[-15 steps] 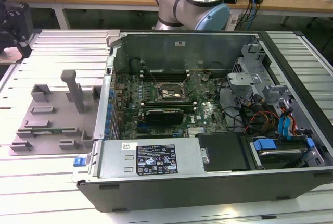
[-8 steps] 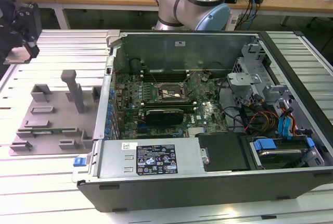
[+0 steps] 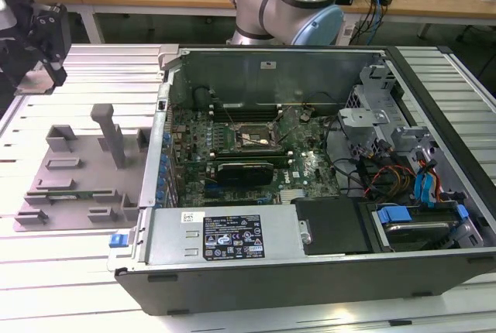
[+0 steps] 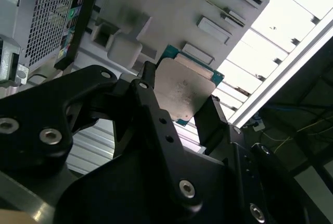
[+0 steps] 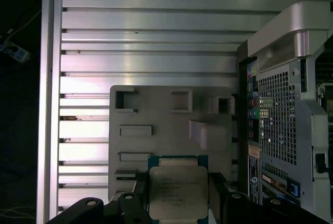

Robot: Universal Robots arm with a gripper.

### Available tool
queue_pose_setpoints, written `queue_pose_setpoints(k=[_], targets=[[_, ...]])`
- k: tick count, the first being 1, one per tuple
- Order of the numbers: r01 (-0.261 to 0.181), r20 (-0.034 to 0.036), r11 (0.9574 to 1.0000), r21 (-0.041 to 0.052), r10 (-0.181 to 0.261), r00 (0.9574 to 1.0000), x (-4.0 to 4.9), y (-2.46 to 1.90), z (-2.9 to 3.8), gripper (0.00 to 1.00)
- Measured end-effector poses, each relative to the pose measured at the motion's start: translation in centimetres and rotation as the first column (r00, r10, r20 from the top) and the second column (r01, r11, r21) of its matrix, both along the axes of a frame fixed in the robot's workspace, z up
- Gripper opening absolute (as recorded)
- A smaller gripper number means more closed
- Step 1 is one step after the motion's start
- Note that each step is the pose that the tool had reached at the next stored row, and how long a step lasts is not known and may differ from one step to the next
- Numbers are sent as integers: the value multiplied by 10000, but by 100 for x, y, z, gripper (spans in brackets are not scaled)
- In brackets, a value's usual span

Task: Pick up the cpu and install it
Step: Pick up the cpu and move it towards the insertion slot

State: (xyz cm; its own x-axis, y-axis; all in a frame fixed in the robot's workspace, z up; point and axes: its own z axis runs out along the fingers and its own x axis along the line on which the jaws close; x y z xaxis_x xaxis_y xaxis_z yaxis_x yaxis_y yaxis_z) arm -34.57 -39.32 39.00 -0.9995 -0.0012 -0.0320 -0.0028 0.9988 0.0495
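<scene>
The cpu (image 5: pixel 178 193) is a flat square chip with a silvery top and a green edge. My gripper (image 5: pixel 178 190) is shut on it, one black finger on each side. The second wrist view shows the cpu (image 4: pixel 184 91) tilted between the gripper (image 4: pixel 180 92) fingers. The chip hangs in the air above the grey fixture tray (image 5: pixel 166 125). In the exterior view the gripper (image 3: pixel 37 70) is high at the exterior view's left, beyond the tray (image 3: pixel 77 170). The black socket frame (image 3: pixel 252 138) lies on the motherboard inside the open computer case (image 3: pixel 310 271).
The tray carries upright posts (image 3: pixel 108 132) and several raised blocks. The case wall (image 3: pixel 155 155) stands between the tray and the motherboard. Cables and drive bays (image 3: pixel 403 186) fill the case at the exterior view's right. The arm's base (image 3: pixel 291 8) stands behind the case.
</scene>
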Motion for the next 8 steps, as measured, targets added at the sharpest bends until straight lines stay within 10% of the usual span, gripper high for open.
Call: queue_pose_setpoints(k=[8], targets=[[0,1,10000,1,0,10000,133,0,0,55]])
